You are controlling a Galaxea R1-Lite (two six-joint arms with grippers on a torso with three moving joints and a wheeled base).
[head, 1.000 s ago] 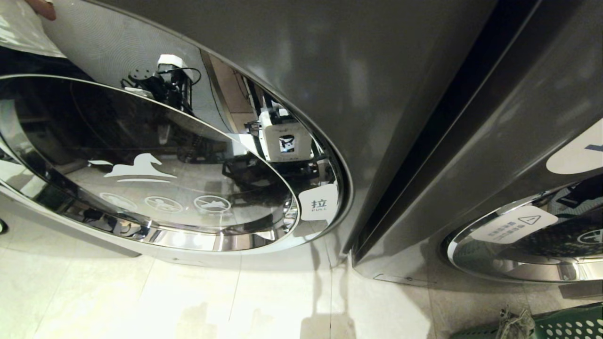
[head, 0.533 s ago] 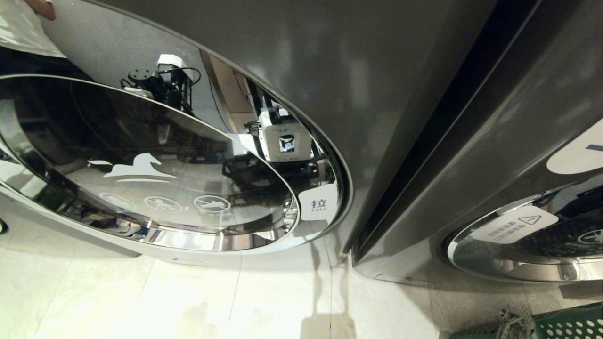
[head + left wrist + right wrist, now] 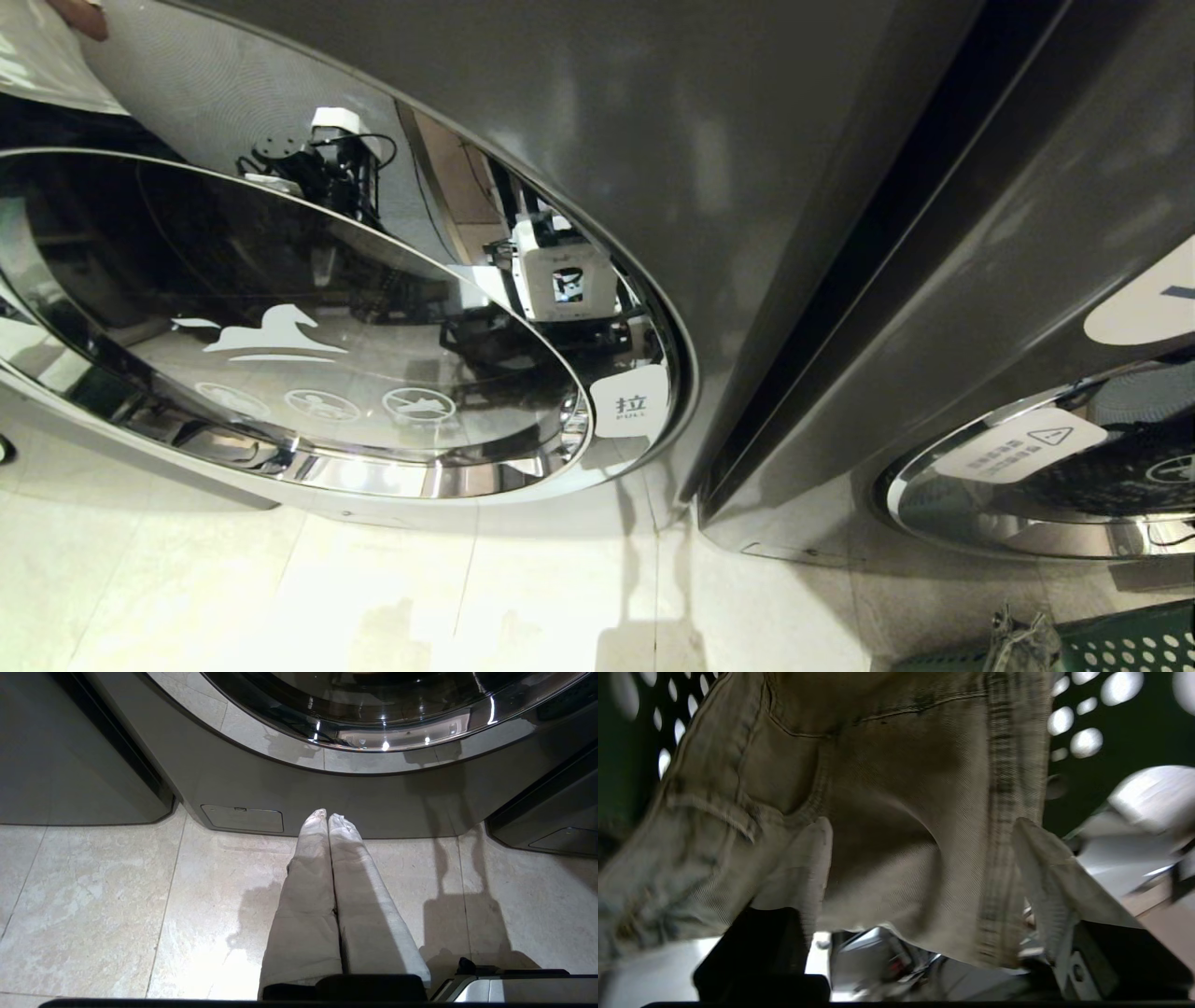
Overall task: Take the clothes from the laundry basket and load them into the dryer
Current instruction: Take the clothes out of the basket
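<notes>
In front of and below the dryer door, the left tool hangs over the floor, fingers pressed together, empty. Rightward, in the laundry basket, the right tool gapes wide astride the jeans, nearer arm.

Left gripper: fingers pressed together, hanging over the tiled floor. Fingertips point at the base panel of the dryer, beside a small access flap.
</notes>
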